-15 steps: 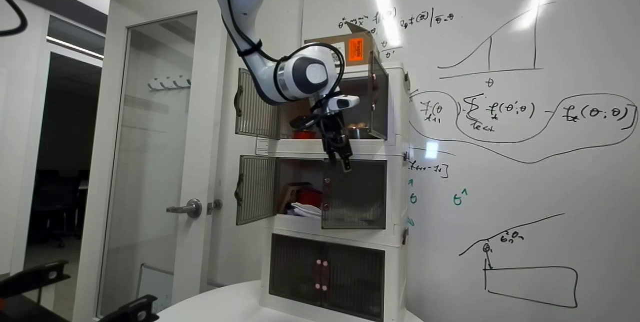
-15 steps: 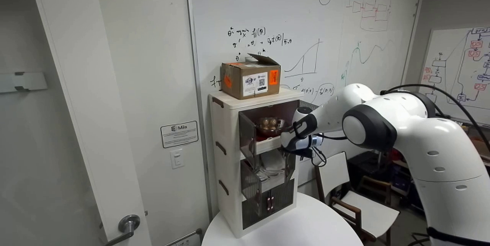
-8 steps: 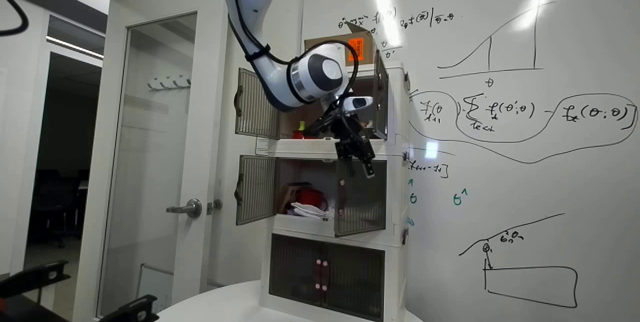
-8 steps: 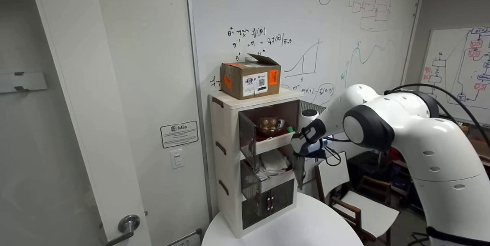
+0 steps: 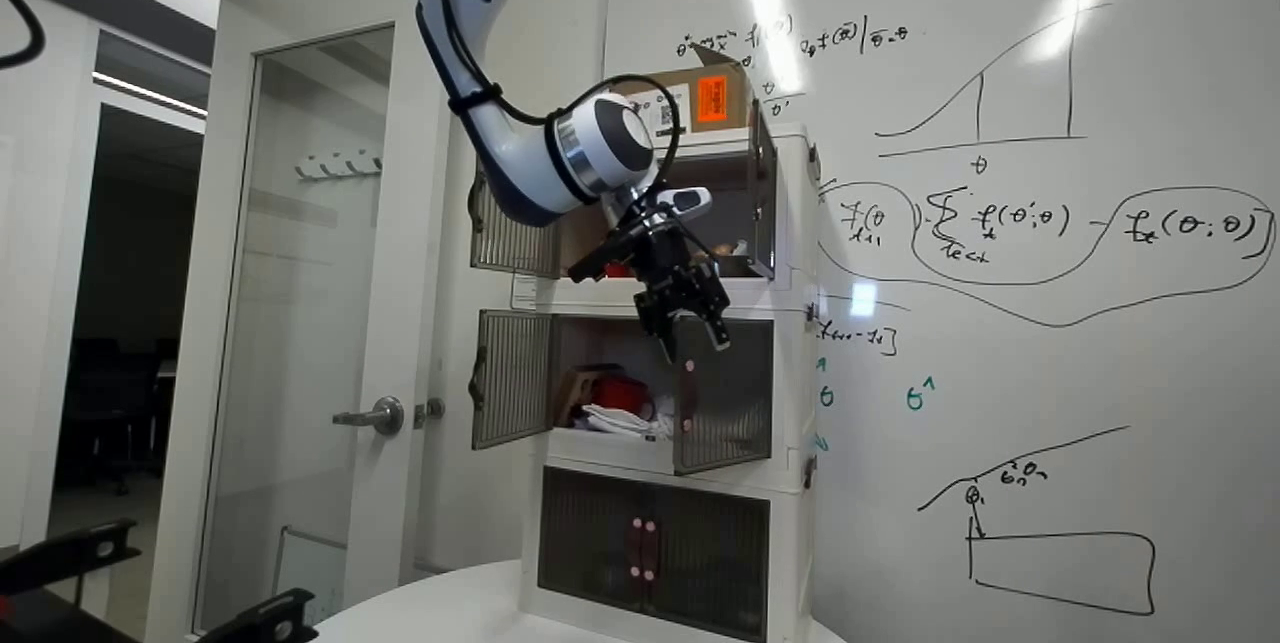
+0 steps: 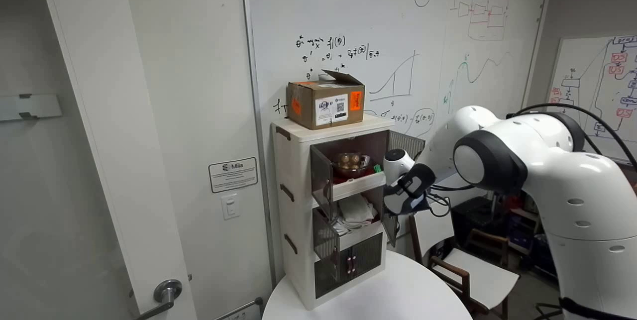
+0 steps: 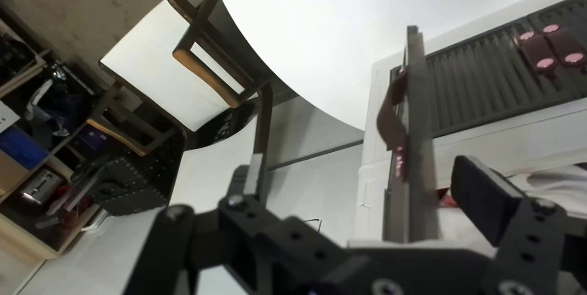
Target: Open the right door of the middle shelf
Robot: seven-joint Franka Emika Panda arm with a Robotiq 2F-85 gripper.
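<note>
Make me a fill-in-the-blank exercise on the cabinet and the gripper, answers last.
The cardboard box sits on ____ of the cabinet.
The two shut doors close the cabinet's ____ tier.
On the middle shelf, the right door is partly ____.
In the wrist view, that door appears ____ the spread fingers of the gripper.
Missing words: top; bottom; open; between.

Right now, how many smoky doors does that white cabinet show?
6: top-left one and top-right one; on the middle shelf, the left door and right door; bottom-left one and bottom-right one.
</note>
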